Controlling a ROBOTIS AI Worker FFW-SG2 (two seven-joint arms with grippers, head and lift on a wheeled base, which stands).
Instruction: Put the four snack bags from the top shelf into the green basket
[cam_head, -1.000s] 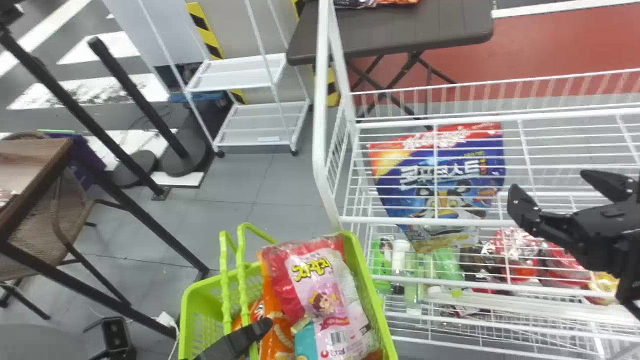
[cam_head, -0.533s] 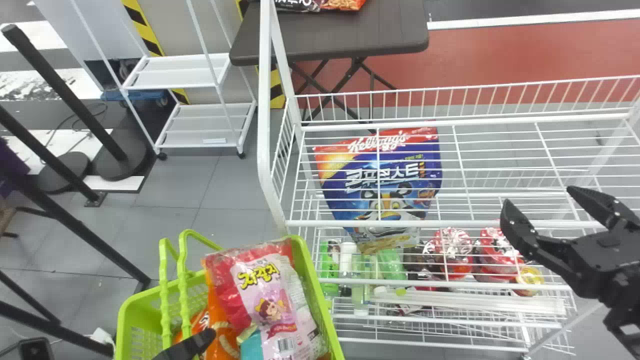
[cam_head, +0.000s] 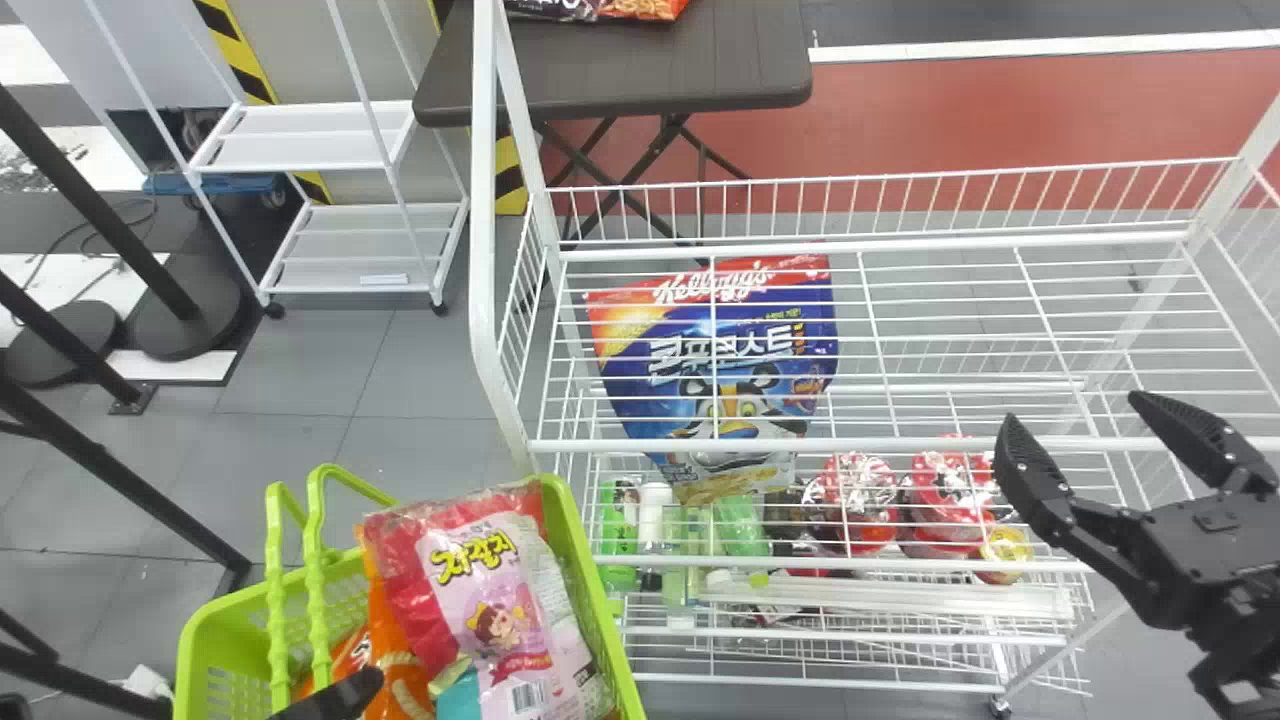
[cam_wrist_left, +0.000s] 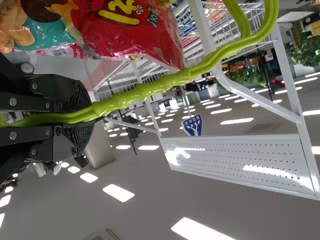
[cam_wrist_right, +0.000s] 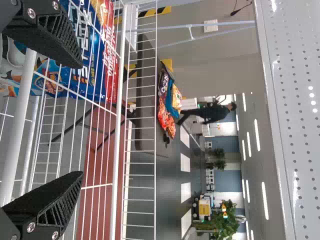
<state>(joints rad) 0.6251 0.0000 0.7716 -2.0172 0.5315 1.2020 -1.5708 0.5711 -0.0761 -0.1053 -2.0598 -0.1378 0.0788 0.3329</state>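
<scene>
Wire bars (cam_head: 900, 444) partly hide the cereal bag (cam_head: 620, 370) mid-view and bottles (cam_head: 740, 525) at 6 o'clock. Snack bags (cam_head: 490, 600) overlap in the cut-off green basket (cam_head: 205, 655) at 7; left claw (cam_head: 340, 694) clamps its handle (cam_wrist_left: 135, 95), right claw (cam_head: 1068, 408) gapes at 3.

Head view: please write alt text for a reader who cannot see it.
A green basket of snack bags at lower left, beside a white wire rack holding a blue cereal bag; the robot's open right gripper hovers by the rack.
</scene>
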